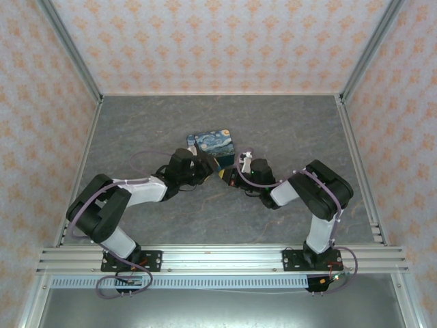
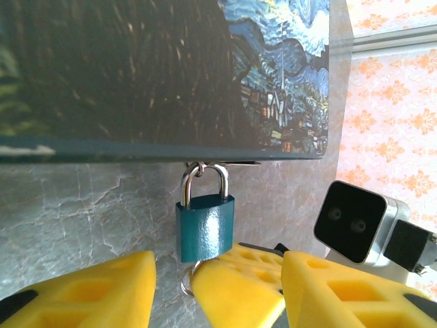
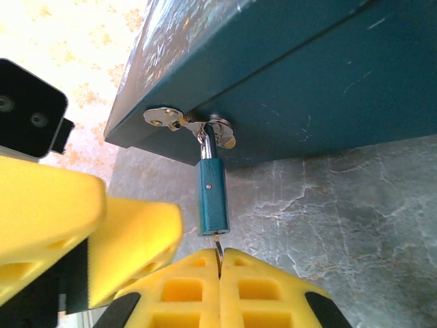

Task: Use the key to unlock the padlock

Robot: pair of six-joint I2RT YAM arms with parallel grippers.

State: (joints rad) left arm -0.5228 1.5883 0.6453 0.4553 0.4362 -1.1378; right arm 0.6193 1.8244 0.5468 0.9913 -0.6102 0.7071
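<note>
The right pincer (image 3: 220, 260) is closed. Its 2 yellow fingertips are pressed together on the thin metal blade of the key (image 3: 218, 244), which runs straight up into the underside of the padlock (image 3: 212, 198). The left pincer (image 2: 217, 270) stands part open and grips nothing. Its 2 fingers (image 2: 82, 294) are spread, and the right pincer's closed fingers (image 2: 235, 287) sit in the gap between them. They are apart from the finger on the left of that view; whether they touch the other finger I cannot tell.

The padlock hangs from the hasp (image 3: 183, 121) on the lower edge of the painted box (image 2: 164, 75). Its shackle passes through the hasp's loop, and its body lies just below the box's edge, over the grey marbled table (image 2: 68, 212).

The left wrist view faces the padlock's broad teal side and both legs of the shackle. It also catches a small metal ring (image 2: 186, 283) at the padlock's bottom corner, while the yellow fingers hide the key's blade there. The right wrist view takes the padlock edge-on. It shows the blade, and the left pincer's fingers (image 3: 140, 236) just beside the padlock's body rather than around it. From the top view, the 2 pincers meet at the near edge of the box (image 1: 210, 145), where the padlock is too small to make out.
</note>
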